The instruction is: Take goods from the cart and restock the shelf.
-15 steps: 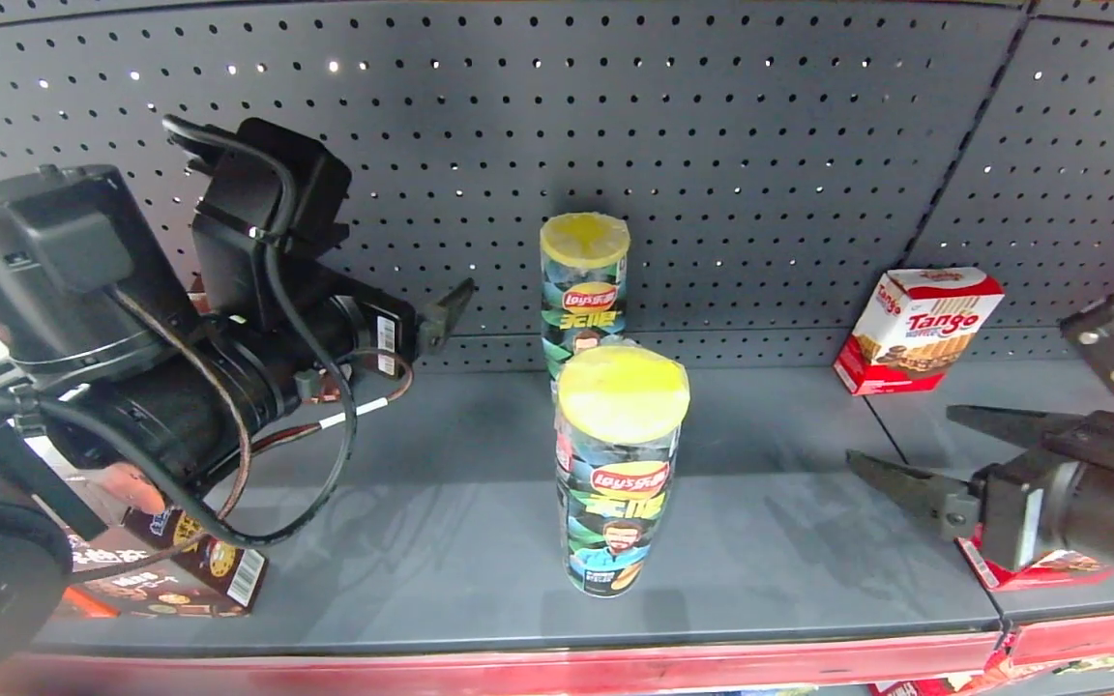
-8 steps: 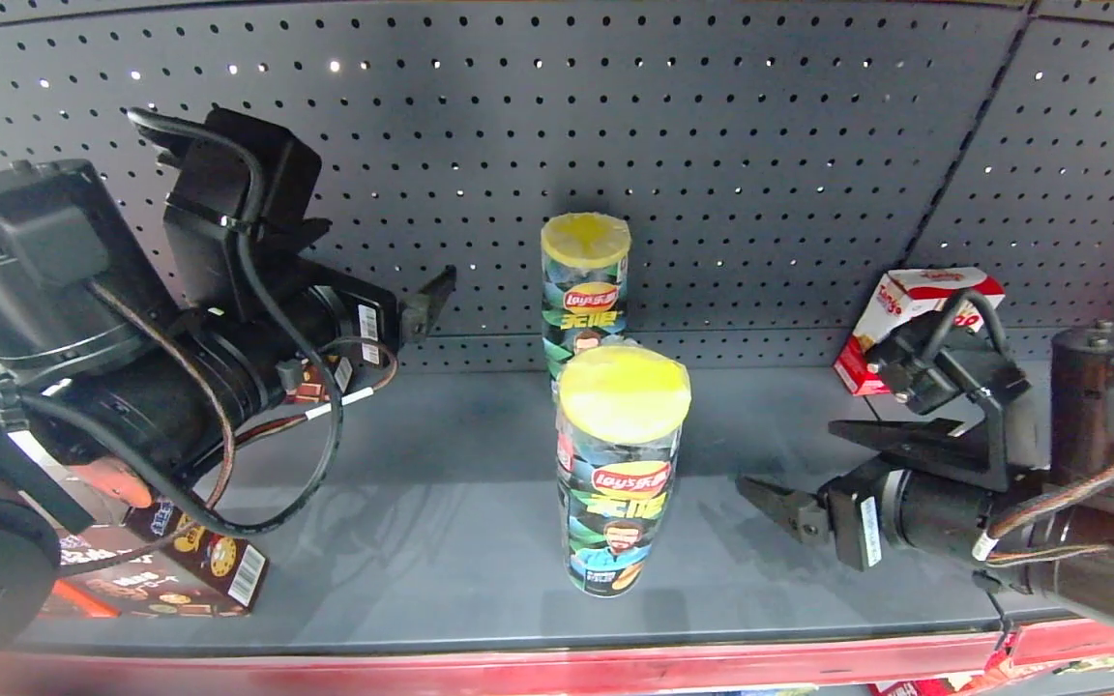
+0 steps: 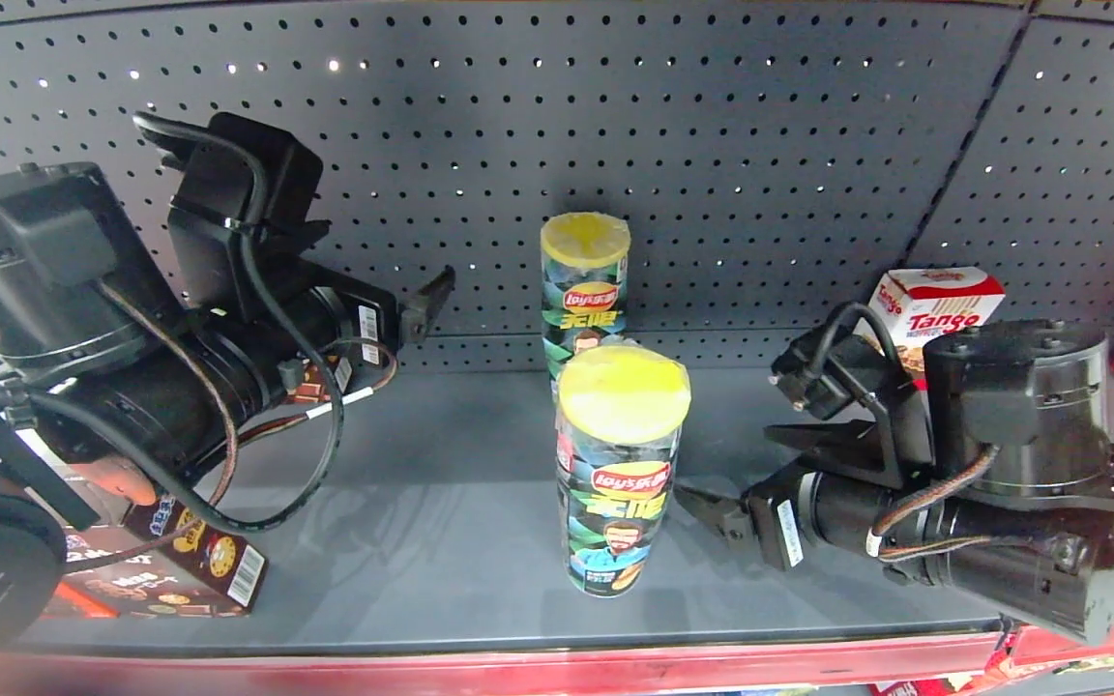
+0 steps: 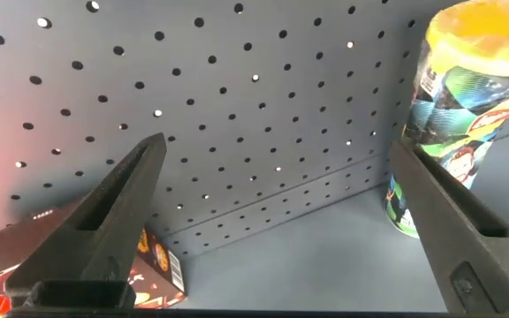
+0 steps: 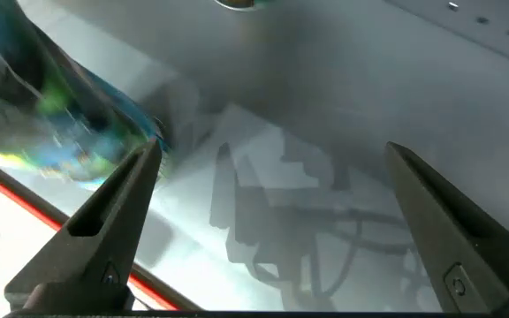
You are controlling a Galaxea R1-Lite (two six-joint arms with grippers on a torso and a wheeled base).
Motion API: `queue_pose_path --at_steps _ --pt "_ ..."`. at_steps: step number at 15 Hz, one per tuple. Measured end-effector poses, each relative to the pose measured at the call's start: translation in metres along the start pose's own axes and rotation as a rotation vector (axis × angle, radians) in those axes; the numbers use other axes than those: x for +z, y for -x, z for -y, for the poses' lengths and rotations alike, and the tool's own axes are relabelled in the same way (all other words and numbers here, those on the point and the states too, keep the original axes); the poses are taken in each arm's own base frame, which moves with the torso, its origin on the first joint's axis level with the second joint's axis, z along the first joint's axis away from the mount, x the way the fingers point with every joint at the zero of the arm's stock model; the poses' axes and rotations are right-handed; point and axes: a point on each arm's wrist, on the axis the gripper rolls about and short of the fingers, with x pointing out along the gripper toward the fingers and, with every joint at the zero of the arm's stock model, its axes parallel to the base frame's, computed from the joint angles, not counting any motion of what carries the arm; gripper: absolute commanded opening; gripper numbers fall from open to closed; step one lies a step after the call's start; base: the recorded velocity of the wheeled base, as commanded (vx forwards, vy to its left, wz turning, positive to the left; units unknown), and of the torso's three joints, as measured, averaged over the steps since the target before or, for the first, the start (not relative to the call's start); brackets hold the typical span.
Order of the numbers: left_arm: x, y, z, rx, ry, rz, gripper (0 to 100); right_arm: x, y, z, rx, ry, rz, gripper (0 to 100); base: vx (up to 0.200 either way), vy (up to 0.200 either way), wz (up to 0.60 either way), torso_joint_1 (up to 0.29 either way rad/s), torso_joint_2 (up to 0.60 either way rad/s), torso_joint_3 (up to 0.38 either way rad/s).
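Two chip cans stand upright on the grey shelf point(image 3: 441, 522), one behind the other at its middle. The near can point(image 3: 620, 474) is close to the front edge; the far can point(image 3: 584, 290) is by the pegboard point(image 3: 712, 145). Each is a tall tube with a yellow lid and blue, green and black print with a cartoon face. The left gripper point(image 4: 277, 150) hangs to the left, near the pegboard, jaws spread wide and holding nothing. The right gripper point(image 3: 726, 464) sits low, just right of the near can, jaws also apart and bare. A wafer box point(image 3: 934, 309) leans at far right.
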Motion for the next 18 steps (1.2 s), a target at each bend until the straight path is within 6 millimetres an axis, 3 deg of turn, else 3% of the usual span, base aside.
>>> queue_pose_path --at_steps 18 --pt "-0.002 -0.001 0.001 -0.003 -0.002 -0.007 100 -0.003 -0.012 -0.015 0.037 0.022 -0.02 100 0.0 0.0 0.0 0.0 0.0 0.0"
